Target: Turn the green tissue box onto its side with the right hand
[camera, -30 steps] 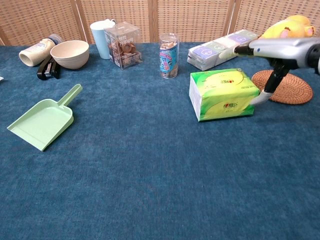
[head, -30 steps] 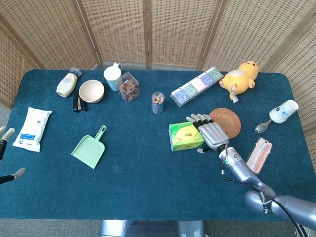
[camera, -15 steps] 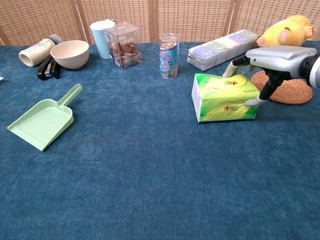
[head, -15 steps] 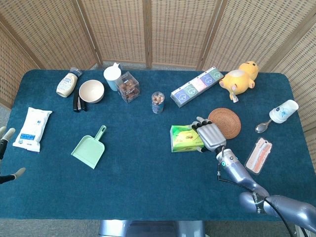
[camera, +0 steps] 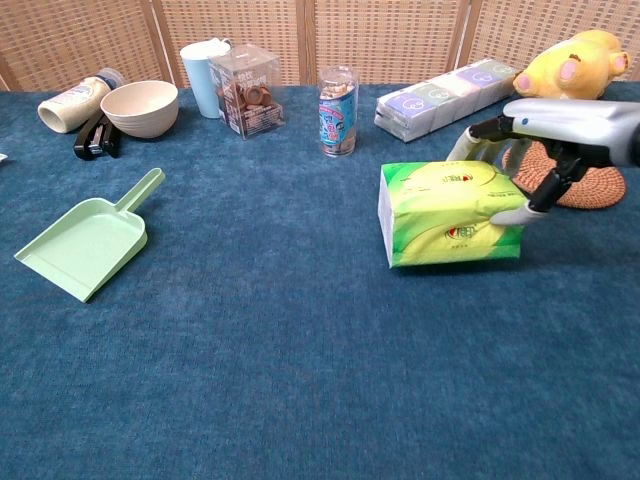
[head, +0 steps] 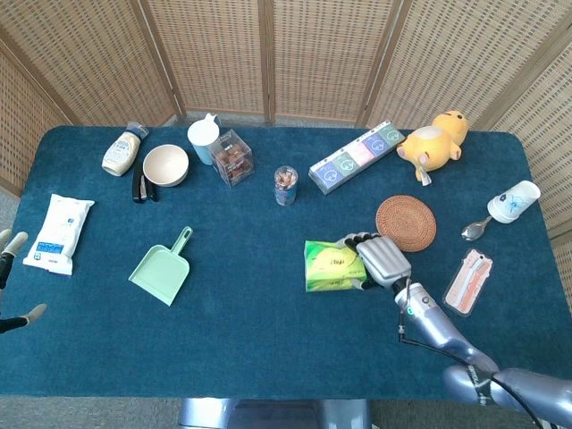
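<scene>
- Sitting at the far left edge of the head view, the left hand (head: 11, 239) shows only a few spread fingertips around nothing; it plays no part here.
- The green tissue box (camera: 448, 211) lies right of centre on the worktop (head: 250, 331), tilted, its top face leaning toward the camera in the chest view.
- The right hand (camera: 540, 140) grasps the box at its right end, fingers over the top edge and the thumb against the near face.
- Risk: with only that end held, the box may slide leftward on the cloth instead of pivoting, or drop back flat if the fingers slip off the glossy wrap.
- Risk: the soft pack may buckle under the thumb.
- Against the earlier frames, the box sits lower in the head view, and more tipped; the wicker coaster (head: 406, 222) is now uncovered.
</scene>
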Motion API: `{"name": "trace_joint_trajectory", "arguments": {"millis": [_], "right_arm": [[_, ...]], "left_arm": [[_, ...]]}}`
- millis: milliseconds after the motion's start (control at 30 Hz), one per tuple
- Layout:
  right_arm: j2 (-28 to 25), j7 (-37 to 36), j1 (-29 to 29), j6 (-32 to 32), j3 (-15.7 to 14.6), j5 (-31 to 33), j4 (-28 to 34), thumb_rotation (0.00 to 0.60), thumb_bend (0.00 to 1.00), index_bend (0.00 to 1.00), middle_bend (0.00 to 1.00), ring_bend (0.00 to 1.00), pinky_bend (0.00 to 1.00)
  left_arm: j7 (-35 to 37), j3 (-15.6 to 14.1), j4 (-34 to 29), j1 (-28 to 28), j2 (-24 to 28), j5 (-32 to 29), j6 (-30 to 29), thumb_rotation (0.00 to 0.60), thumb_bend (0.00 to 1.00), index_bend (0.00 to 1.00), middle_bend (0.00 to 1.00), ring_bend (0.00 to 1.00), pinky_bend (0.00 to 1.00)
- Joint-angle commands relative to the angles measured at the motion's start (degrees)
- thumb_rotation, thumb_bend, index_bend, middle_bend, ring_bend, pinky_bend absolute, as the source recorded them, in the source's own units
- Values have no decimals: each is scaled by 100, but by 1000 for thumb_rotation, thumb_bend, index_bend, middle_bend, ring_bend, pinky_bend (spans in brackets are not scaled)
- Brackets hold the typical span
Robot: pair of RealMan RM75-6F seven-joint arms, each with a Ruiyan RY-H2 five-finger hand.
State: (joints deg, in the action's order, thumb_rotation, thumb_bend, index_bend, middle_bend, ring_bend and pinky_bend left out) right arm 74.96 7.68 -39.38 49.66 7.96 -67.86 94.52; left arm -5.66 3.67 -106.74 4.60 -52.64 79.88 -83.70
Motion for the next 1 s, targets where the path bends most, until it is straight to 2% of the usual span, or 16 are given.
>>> {"name": "trace_joint_trajectory", "arguments": {"millis": [33,100,200,267,333,533,600,667,733,767,833,1000], "right_arm": [[-1453,-824,-192,-1303,87,786,1420,600,340,532,424,299,397],[-1706,-987,-331,-1674,118,1022,1543,600,340,531,425,300,411],[-2076,-1343,-711,-2581,71,1671,1570,600,341,530,425,300,425],[-2128,-1503,-906,-2996,22,1902,1436,600,341,531,425,300,428],[-2052,-1522,-1035,-3117,-91,1990,1219,600,341,532,425,301,429],[-1759,-1360,-1252,-2799,-469,2255,894,600,345,515,408,296,428],[-1726,-1297,-1294,-2632,-544,2324,877,600,327,418,341,260,429],[-1704,-1224,-1326,-2458,-615,2388,909,600,275,177,148,146,414],[-1681,-1199,-1345,-2304,-641,2468,921,600,222,32,23,41,354],[-1658,-1149,-1351,-2189,-656,2481,898,600,205,2,0,7,312],[-1602,-1028,-1372,-1959,-711,2566,854,600,201,0,0,0,274],[-1484,-698,-1565,-1620,-872,3078,730,600,201,0,0,0,272]], "left_arm": [[-11,-5,-13,6,2,9,7,600,0,0,0,0,0],[-16,-5,-15,9,2,6,12,600,0,0,0,0,0],[-17,-4,-22,16,10,-28,40,600,0,0,0,0,0],[-27,-4,-27,21,14,-48,57,600,0,0,0,0,0],[-34,-10,-34,25,20,-60,77,600,0,0,0,0,0],[-52,-10,-54,23,21,-66,67,600,0,0,0,0,0],[-62,-9,-52,23,16,-66,63,600,0,0,0,0,0],[-78,-10,-50,26,6,-66,63,600,0,0,0,0,0],[-95,-13,-50,27,-3,-60,61,600,0,0,0,0,0],[-102,-14,-50,28,-7,-54,59,600,0,0,0,0,0],[-107,-16,-54,25,-8,-46,50,600,0,0,0,0,0],[-94,-14,-52,13,-3,-52,27,600,0,0,0,0,0]]}}
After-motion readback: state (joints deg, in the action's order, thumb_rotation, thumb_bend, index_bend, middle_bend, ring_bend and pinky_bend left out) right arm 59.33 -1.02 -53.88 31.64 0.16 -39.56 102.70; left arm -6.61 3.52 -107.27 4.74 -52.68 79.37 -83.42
